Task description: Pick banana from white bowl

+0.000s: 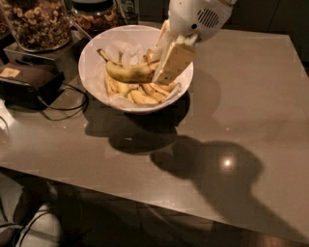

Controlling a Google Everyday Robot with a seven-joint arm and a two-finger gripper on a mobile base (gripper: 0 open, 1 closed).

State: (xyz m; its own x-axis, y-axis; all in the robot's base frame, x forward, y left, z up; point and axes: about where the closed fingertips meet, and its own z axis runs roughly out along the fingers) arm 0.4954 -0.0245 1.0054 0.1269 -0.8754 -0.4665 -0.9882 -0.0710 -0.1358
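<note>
The white bowl (91, 53) stands at the table's back left. The speckled yellow banana (126, 72) lies across its middle, dark stem pointing left and up, above several plainer bananas (140, 96). My gripper (155, 71) reaches down over the right side of the bowl from the white arm head (198, 17). Its cream fingers (173, 61) are closed on the banana's right end, which they hide. The pinkish-orange piece is partly in view.
Two glass jars of nuts (36, 21) (96, 14) stand behind the bowl on the left. A black device (26, 84) with a cable (67, 113) lies left of the bowl. The grey table (251, 96) stretches right; its front edge runs along the bottom.
</note>
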